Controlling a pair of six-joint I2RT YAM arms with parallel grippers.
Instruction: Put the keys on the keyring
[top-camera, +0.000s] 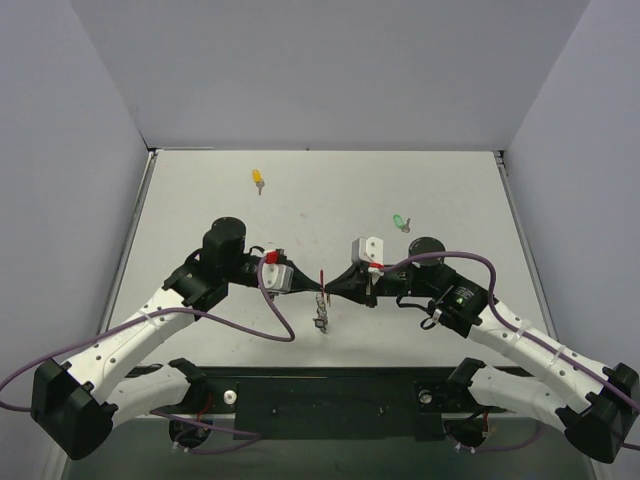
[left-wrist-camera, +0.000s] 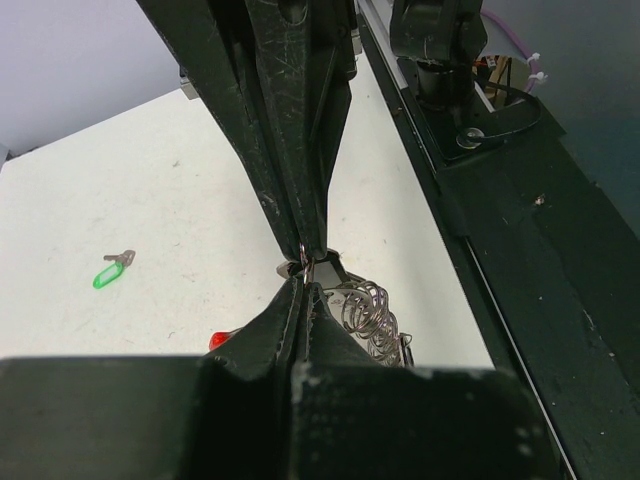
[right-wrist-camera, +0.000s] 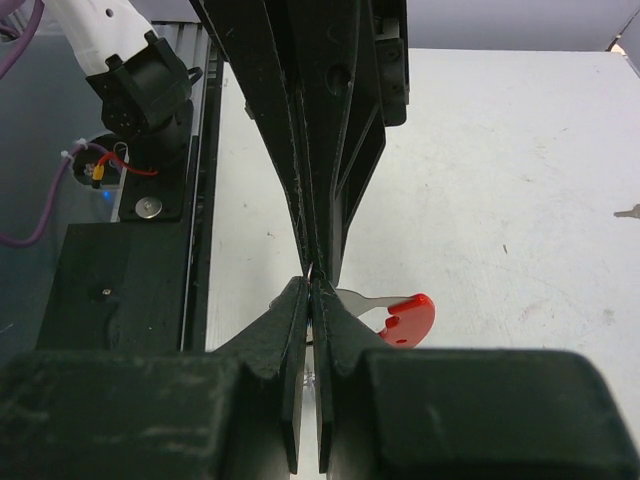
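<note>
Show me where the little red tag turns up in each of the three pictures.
Top view: the red tag is a thin sliver at centre, where the left end effector and right end effector meet.
Left wrist view: a small red spot, low and left of centre, mostly hidden.
Right wrist view: in plain sight, low and right of centre.
Shared landmark: the two end effectors meeting tip to tip, with the tag beside that spot.

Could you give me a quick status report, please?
Left gripper and right gripper shut on the keyring, tip to tip. Green key, yellow key loose on table. No obstruction seen.
</note>
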